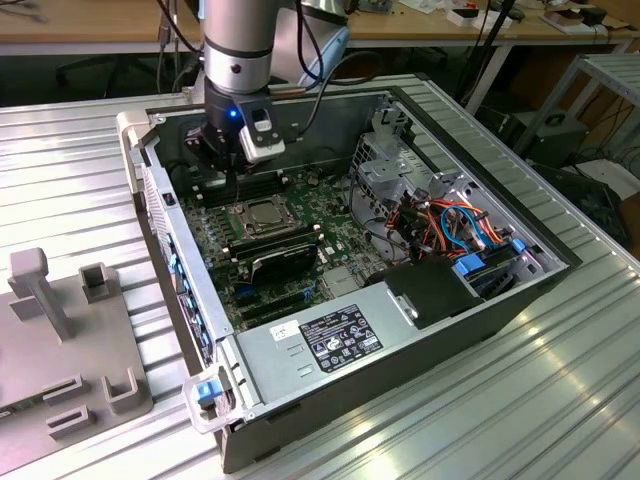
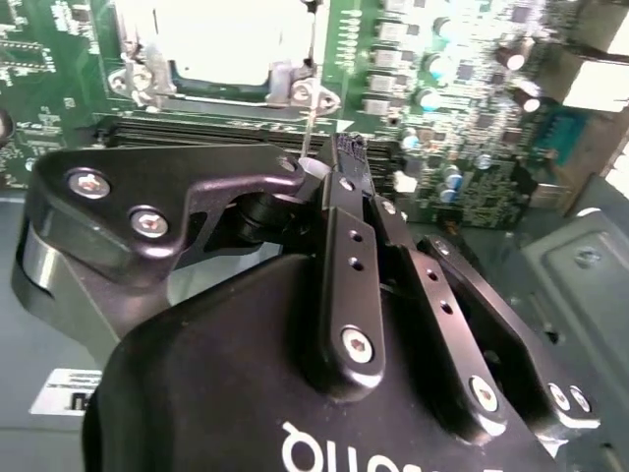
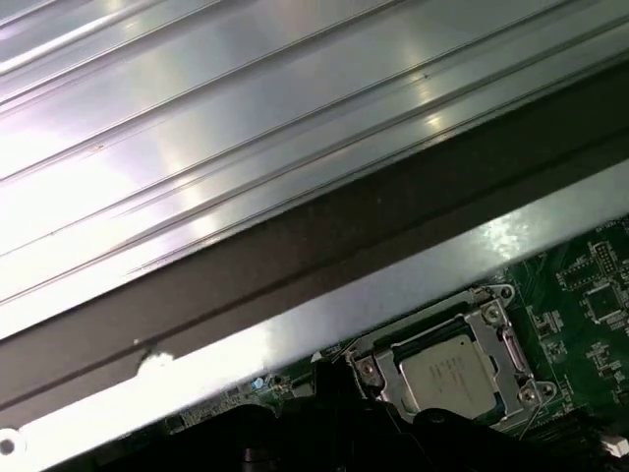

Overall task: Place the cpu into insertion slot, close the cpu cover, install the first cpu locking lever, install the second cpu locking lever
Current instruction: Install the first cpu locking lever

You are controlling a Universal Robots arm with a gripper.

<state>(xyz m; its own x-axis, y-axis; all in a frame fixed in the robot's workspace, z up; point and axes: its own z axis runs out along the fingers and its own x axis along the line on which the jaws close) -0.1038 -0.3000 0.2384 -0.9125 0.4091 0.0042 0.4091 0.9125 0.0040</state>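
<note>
Hovering inside the open computer case (image 1: 150, 190), near its far wall, the tool (image 2: 339, 162) has its fingers pressed together just beside the cpu cover (image 1: 262, 217), which lies closed over the cpu (image 3: 450, 376) in the insertion slot.

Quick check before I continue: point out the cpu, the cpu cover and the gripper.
cpu (image 3: 449, 373): first wrist view, middle of its metal top.
cpu cover (image 3: 513, 346): first wrist view, side bar of the frame.
gripper (image 2: 346, 157): second wrist view, at the fingertips.

Pincer (image 1: 232, 172) hemmed by chassis wall (image 1: 160, 200); room above cpu cover (image 1: 262, 215)
</note>
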